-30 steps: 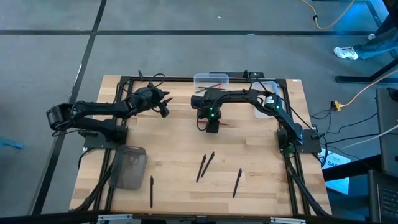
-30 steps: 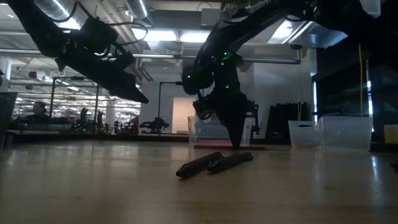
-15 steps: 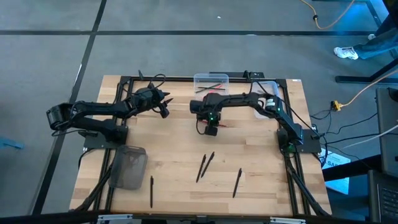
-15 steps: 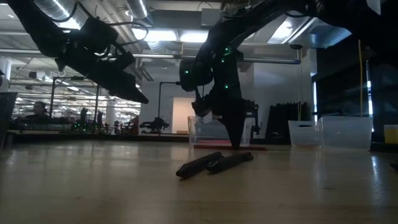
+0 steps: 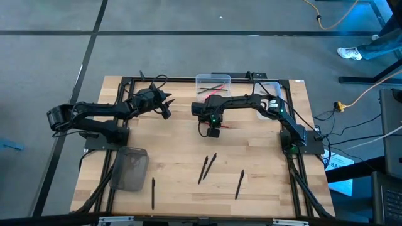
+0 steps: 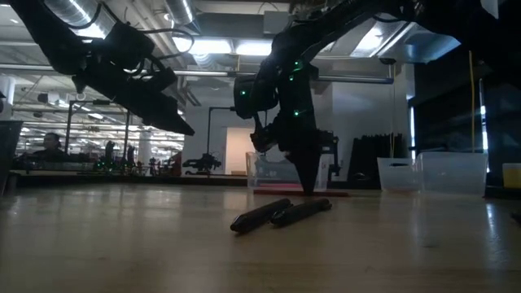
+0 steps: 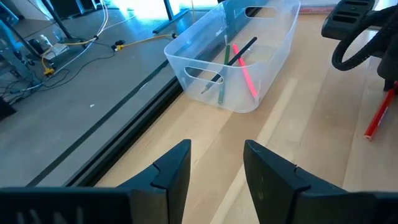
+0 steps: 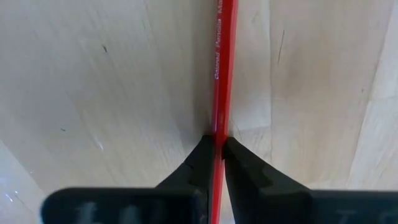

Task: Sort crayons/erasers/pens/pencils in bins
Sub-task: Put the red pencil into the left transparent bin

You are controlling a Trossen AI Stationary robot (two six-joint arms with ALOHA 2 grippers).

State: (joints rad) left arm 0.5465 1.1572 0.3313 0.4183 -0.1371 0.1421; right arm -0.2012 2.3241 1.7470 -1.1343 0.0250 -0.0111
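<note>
A red pencil point(image 8: 222, 62) lies flat on the wooden table near its middle, seen too in the high view point(image 5: 223, 126) and the left wrist view point(image 7: 379, 115). My right gripper point(image 8: 219, 142) points down and is shut on it. My left gripper point(image 7: 216, 152) hangs open above the table's far left part point(image 5: 166, 108), with nothing between its fingers. A clear bin point(image 7: 236, 62) at the far edge holds a pink, a green and a dark stick. A second clear bin point(image 5: 271, 88) stands to its right, and a dark grey bin point(image 5: 130, 168) at the near left. My right gripper pinches the red pencil's shaft point(image 8: 219, 132) between its two fingertips. The fingers come from above, pointing down, and lie across the pencil. The pencil rests flat on the table; which stretch of its length is held, the wrist view does not show.
Two dark pens point(image 5: 207, 166) lie together at the table's near middle, another point(image 5: 239, 183) to their right and one point(image 5: 152, 191) beside the dark grey bin. A black frame runs round the table's edge point(image 5: 188, 80). Bare wood lies between the arms.
My right arm's wrist has shifted a little toward the table's left and near side, while its fingertips have stayed at the red pencil. The pencil lies where it was.
</note>
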